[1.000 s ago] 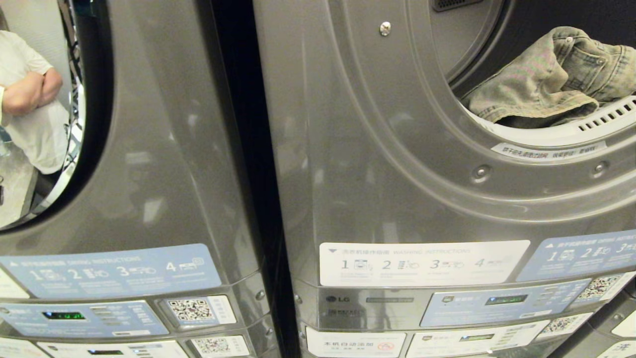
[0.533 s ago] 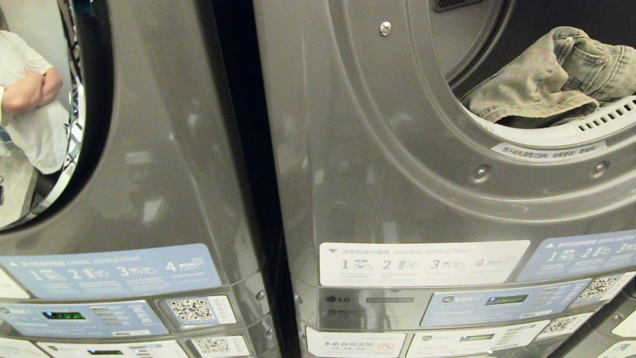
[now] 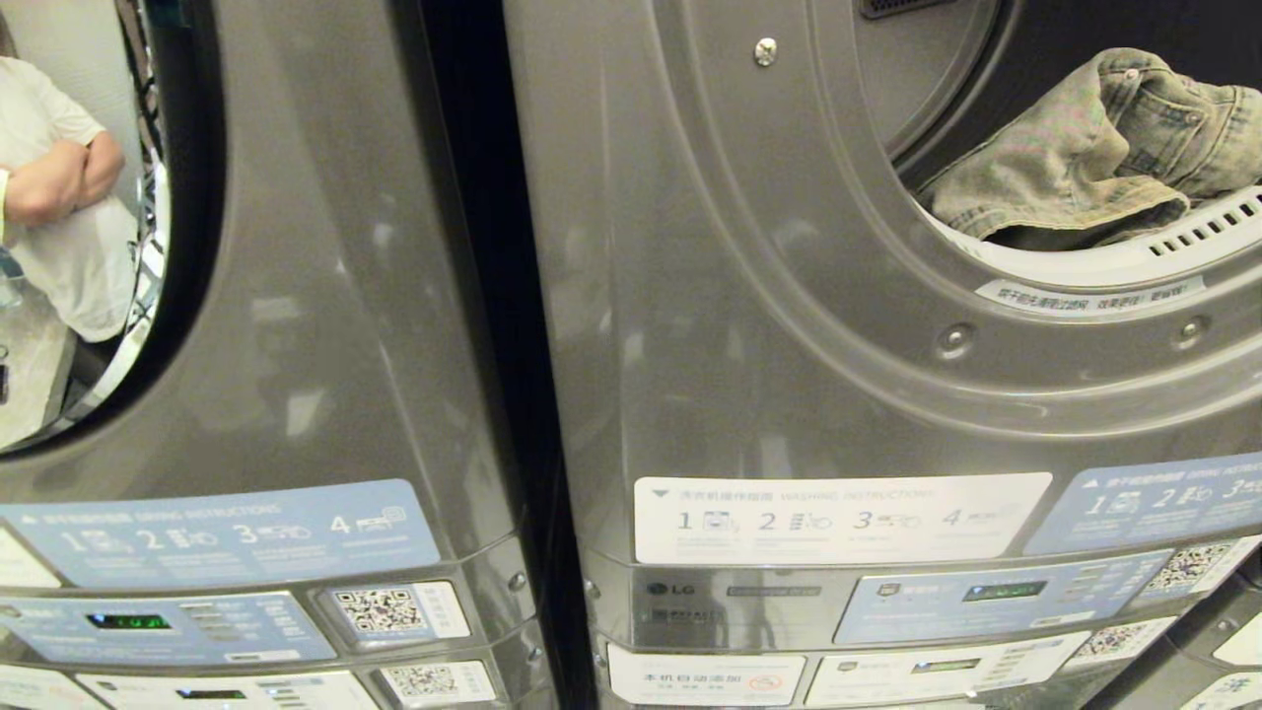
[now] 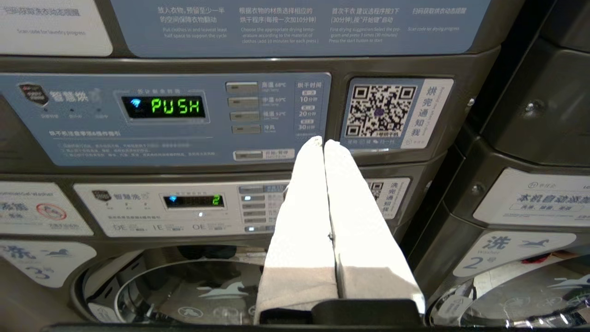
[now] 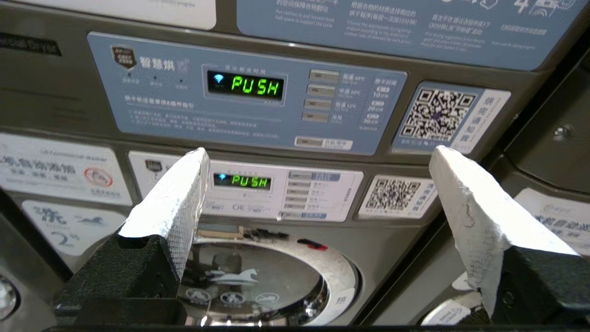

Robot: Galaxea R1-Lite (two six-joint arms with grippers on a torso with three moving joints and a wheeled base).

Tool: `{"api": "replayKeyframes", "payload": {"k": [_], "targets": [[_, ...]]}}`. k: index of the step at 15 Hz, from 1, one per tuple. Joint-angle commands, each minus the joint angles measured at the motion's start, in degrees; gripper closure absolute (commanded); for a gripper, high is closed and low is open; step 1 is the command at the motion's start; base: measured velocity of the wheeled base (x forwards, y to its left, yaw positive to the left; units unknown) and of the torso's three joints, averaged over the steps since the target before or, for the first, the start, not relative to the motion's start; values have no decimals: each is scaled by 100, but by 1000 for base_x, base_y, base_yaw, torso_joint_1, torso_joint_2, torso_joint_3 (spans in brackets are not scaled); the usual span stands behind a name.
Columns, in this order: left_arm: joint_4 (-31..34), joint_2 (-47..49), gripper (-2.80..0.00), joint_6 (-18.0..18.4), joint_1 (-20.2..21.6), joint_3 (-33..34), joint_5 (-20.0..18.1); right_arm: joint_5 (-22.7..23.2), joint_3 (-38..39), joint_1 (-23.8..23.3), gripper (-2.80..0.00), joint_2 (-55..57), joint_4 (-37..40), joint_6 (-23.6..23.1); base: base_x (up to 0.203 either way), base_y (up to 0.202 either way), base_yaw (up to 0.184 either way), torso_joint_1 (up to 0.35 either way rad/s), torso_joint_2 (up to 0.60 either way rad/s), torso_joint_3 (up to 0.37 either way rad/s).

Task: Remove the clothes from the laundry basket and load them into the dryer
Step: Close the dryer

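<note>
You have two grey stacked laundry machines side by side in front of you. The dryer (image 3: 789,296) on the right has its round opening uncovered, and a crumpled pair of faded jeans (image 3: 1085,148) already lies inside, resting on the lower edge of the drum opening, just above the white slotted rim. No laundry basket shows in any of your views.

Neither arm appears in your head view. Your left gripper (image 4: 323,143) sits low in front of the left machine's control panel (image 4: 166,120), its two white fingers pressed flat together with nothing between them. Your right gripper (image 5: 318,161) faces the right machine's panel, whose display (image 5: 256,85) reads PUSH; its fingers (image 5: 177,198) stand spread wide and hold nothing.

In the glass of the left machine's door (image 3: 89,227) you can see the reflection of a person (image 3: 59,197) in a white shirt, arms folded.
</note>
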Motion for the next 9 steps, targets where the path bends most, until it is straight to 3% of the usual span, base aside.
{"api": "replayKeyframes", "payload": {"k": [1,9], "targets": [[-4,-2,0,-1,1,9,2,4,0,1,-280,7,0,-11,-158,0,2,35,14,3],[-4,-2,0,-1,1,9,2,13,0,1,-280,7,18,112,-193,0,2,-3,2,4]]}}
